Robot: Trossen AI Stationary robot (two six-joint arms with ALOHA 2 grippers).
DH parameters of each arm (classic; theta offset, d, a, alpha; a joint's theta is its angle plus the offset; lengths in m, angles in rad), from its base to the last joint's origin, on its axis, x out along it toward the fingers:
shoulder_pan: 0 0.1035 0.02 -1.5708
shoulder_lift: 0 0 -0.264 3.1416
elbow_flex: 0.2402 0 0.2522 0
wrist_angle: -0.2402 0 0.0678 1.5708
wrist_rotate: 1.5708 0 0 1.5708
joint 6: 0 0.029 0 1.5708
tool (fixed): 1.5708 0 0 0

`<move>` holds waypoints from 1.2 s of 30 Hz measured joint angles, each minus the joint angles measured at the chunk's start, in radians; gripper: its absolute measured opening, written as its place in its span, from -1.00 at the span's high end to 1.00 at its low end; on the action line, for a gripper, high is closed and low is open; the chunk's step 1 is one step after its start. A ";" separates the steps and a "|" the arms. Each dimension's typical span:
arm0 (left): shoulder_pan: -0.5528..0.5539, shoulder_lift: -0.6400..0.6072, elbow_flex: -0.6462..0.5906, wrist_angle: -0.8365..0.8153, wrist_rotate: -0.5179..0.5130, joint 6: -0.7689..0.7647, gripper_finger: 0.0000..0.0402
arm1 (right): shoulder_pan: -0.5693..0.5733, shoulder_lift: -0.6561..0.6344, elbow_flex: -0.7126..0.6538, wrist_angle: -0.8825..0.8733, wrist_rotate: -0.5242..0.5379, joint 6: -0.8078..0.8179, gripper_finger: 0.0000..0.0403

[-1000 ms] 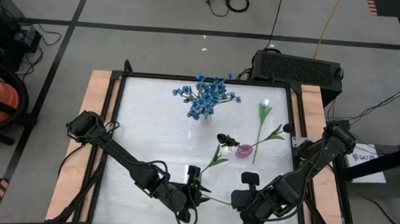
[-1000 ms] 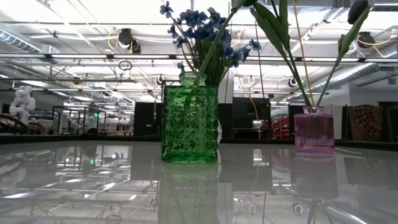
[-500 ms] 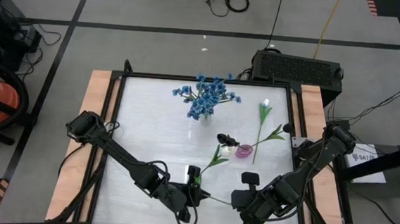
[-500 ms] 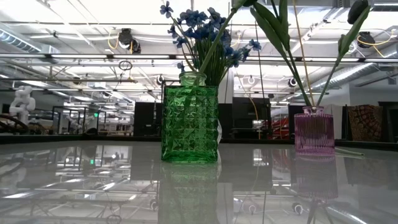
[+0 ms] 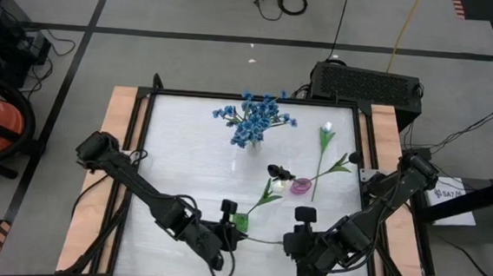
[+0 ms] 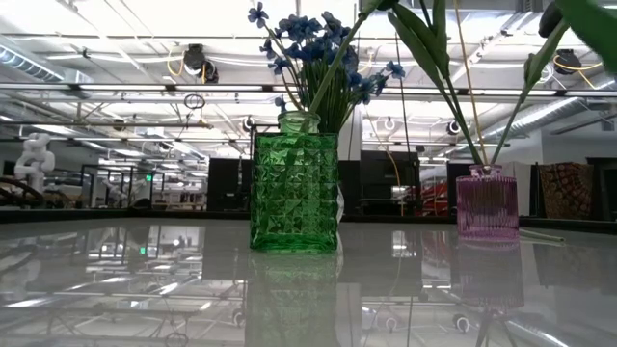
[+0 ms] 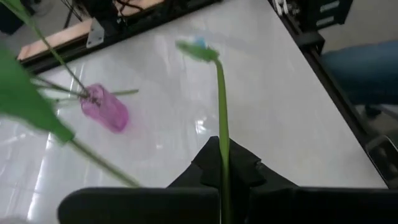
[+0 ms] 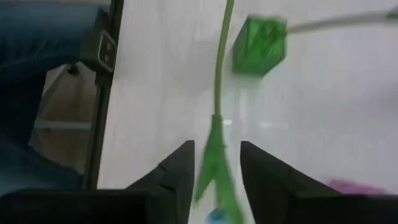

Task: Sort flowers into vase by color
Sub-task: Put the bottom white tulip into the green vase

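White surface (image 5: 183, 177) spreads out ahead of both my grippers. Clear vase (image 6: 294, 193) of blue flowers (image 5: 255, 119) sits far out ahead of my left gripper (image 5: 231, 233); pink vase (image 5: 300, 187) stands closer, just ahead of my right gripper (image 5: 296, 237). Between the two grippers runs a green stem (image 5: 261, 240): left gripper pinching one end, right gripper's fingers (image 8: 180, 165) spread, the stem passing between them, contact unclear.
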 joint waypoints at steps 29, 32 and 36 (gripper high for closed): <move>-0.253 -0.446 0.000 -0.048 -0.401 0.066 1.00 | 0.275 -0.076 0.009 -0.354 0.931 0.305 0.36; -0.227 -0.446 0.000 0.050 -0.401 0.155 1.00 | 0.186 -0.078 0.009 -0.215 0.797 0.085 0.43; -0.191 -0.446 0.000 0.190 -0.353 0.279 1.00 | 0.082 -0.085 0.009 -0.030 0.650 -0.206 0.50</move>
